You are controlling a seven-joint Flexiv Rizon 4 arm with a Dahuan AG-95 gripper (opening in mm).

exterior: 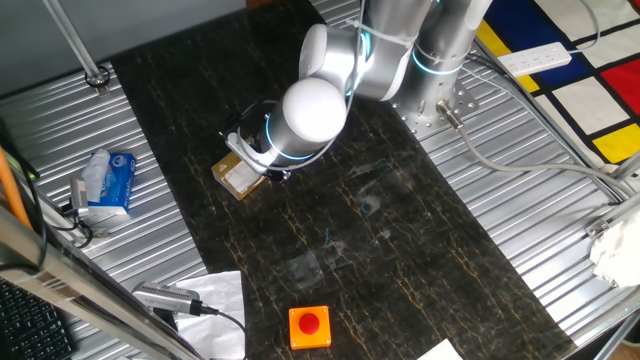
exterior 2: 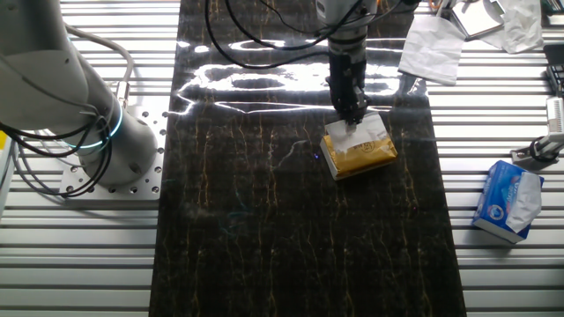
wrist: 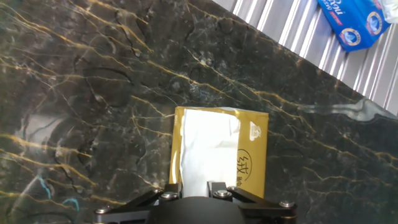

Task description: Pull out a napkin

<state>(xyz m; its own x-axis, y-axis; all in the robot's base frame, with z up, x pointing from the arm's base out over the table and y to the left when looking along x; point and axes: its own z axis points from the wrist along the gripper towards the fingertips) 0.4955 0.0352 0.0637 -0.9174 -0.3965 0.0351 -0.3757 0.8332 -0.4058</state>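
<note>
The gold-brown tissue box (wrist: 252,155) lies on the dark marble table, also seen in one fixed view (exterior: 238,178) and the other fixed view (exterior 2: 361,151). The white napkin (wrist: 208,149) sits in the box's top opening and shows in the other fixed view (exterior 2: 359,136) too. My gripper (wrist: 194,188) is down on the box top (exterior 2: 352,119), its two fingers close together with the napkin's near end between them. The fingertips themselves show at the napkin. In one fixed view the arm's wrist covers most of the gripper (exterior: 252,150).
A blue-and-white tissue packet (exterior: 110,185) (exterior 2: 507,201) (wrist: 357,22) lies off the marble on the ribbed metal. A wrinkled white cloth (exterior: 215,300) (exterior 2: 432,44) and an orange box with a red button (exterior: 310,325) lie beyond the tissue box. The robot base (exterior 2: 97,132) stands beside the marble.
</note>
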